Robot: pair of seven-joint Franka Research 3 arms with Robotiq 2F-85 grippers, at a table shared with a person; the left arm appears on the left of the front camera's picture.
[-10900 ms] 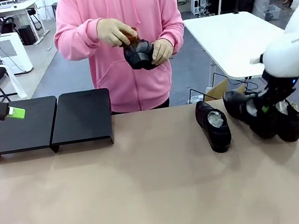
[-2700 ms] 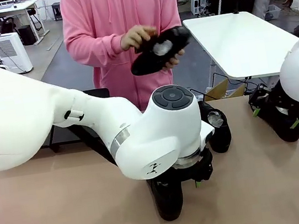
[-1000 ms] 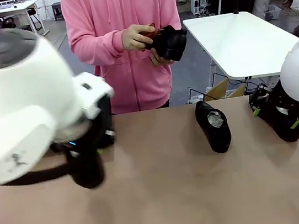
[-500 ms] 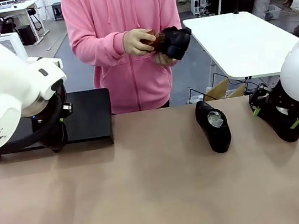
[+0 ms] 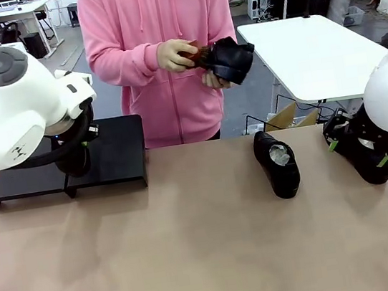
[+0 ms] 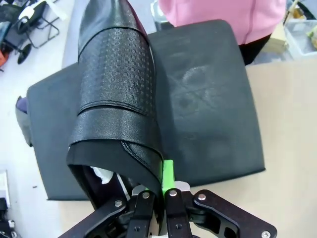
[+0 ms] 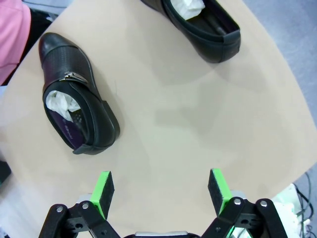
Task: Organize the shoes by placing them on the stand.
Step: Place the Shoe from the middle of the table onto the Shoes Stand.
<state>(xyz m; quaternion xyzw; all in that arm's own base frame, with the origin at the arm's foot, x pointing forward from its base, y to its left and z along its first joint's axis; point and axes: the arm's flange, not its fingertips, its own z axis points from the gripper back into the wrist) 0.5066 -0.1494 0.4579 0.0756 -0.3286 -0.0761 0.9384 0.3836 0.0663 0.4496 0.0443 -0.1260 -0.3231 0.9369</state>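
Observation:
My left gripper (image 6: 159,184) is shut on the heel wall of a black shoe (image 6: 118,94), one green pad outside and the other finger inside by the white paper. The shoe hangs over the matte black stand (image 6: 213,114), toe pointing away. From the front, the left arm's wrist covers the left part of the stand (image 5: 112,153). A person in pink holds a second shoe (image 5: 231,59) with a brown brush against it. A third shoe (image 5: 277,164) lies on the table, also seen as the buckled shoe (image 7: 74,116). My right gripper (image 7: 161,191) hangs open above bare table beside a fourth shoe (image 7: 203,22).
The tan table (image 5: 195,254) spreads wide between the stand and the shoes at the right. Its rounded right corner (image 7: 292,124) is close to the right gripper. A white table (image 5: 303,50) stands behind the person.
My left arm has swung left and back with the shoe, from in front of the stand to over it. The person keeps working the brush on the held shoe. The right arm is still.

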